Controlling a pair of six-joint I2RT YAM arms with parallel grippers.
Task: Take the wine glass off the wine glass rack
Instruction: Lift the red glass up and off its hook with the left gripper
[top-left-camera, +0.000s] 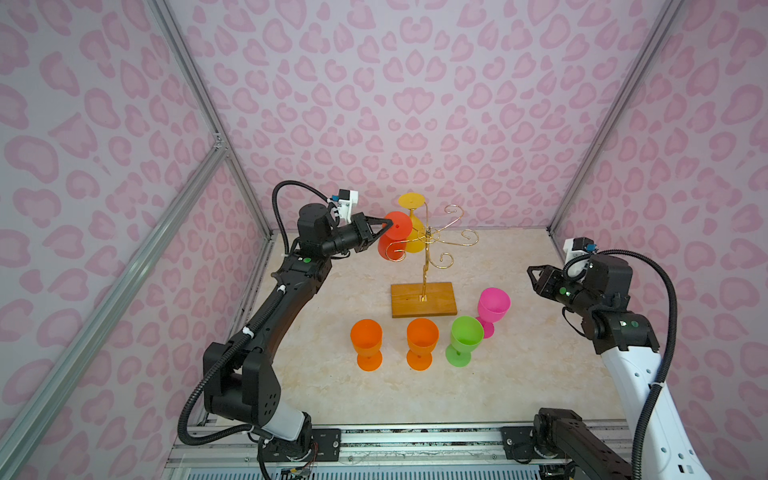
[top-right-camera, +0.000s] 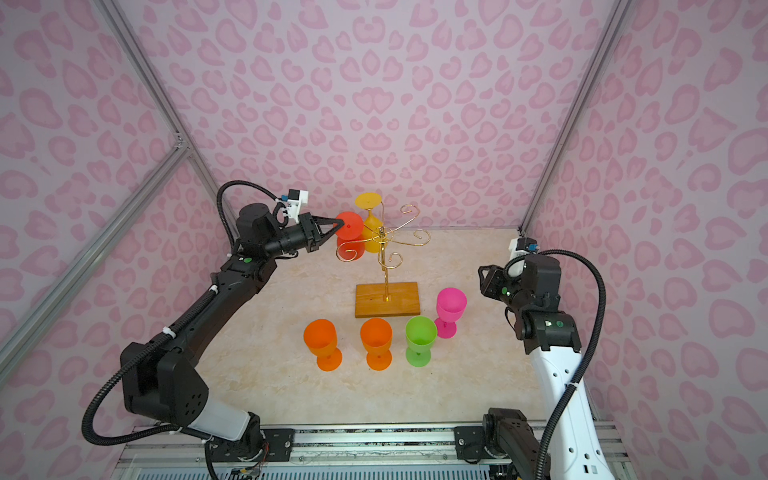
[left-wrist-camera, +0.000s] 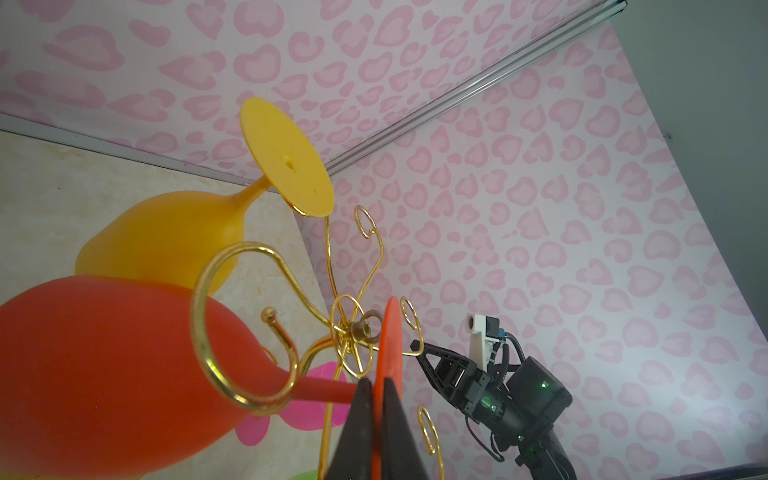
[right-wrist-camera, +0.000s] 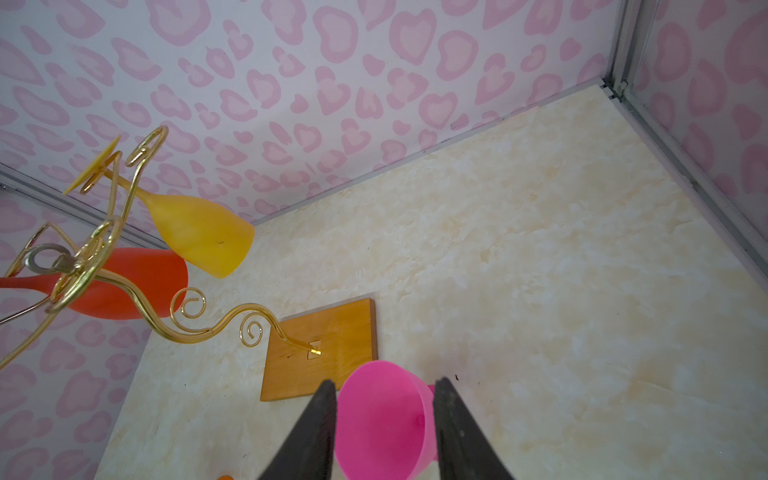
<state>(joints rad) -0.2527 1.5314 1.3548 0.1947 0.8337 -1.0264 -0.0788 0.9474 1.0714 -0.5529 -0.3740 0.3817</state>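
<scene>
Two fingers (left-wrist-camera: 357, 432) of the left gripper (top-left-camera: 388, 225) are pressed together on the flat foot of the red wine glass (top-left-camera: 392, 239), clamping the disc edge-on. That glass hangs upside down with its stem lying inside a curled arm of the wine glass rack (top-left-camera: 411, 304), on the rack's left side in both top views. A yellow glass (top-left-camera: 415, 245) hangs inverted from the neighbouring arm, just beside the red one. The rack's wooden base rests on the marbled table (top-left-camera: 519, 374). Nearer the camera, four glasses stand upright in a row: an orange glass (top-left-camera: 366, 338), a second orange glass (top-left-camera: 422, 336), a green glass (top-left-camera: 466, 334) and a pink glass (top-left-camera: 493, 305). The right gripper (top-left-camera: 533, 280) is raised well apart from the rack, jaws parted, holding nothing.
</scene>
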